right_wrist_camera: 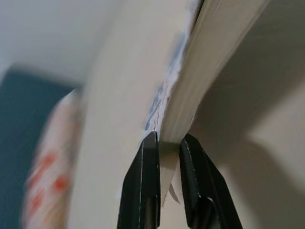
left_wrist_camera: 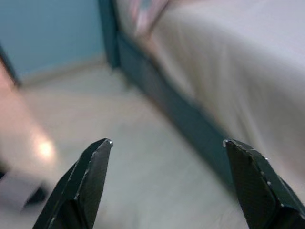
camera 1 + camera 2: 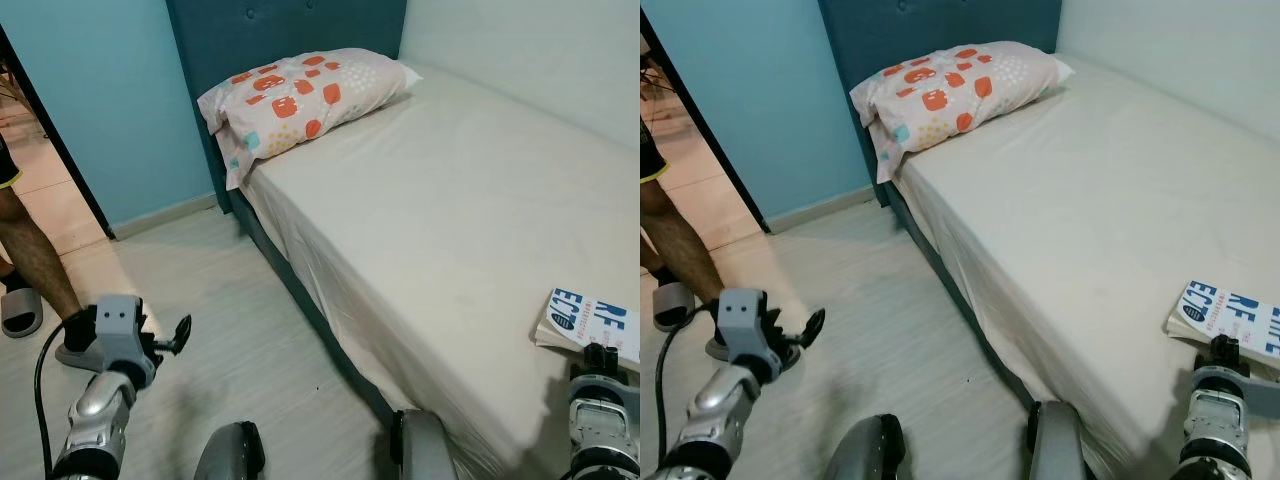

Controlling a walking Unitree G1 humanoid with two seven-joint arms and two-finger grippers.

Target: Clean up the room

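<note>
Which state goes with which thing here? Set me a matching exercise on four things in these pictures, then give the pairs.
Things:
1. book
2. pillow
3. left end effector
4. sandal

States or places:
A. open, holding nothing, over the floor beside the bed
B. on the floor by the doorway, on a person's foot
C. at the head of the bed, against the teal headboard
D. at the near edge of the mattress, gripped by the right end effector

Pairs: 1-D, 2-C, 3-A, 4-B
</note>
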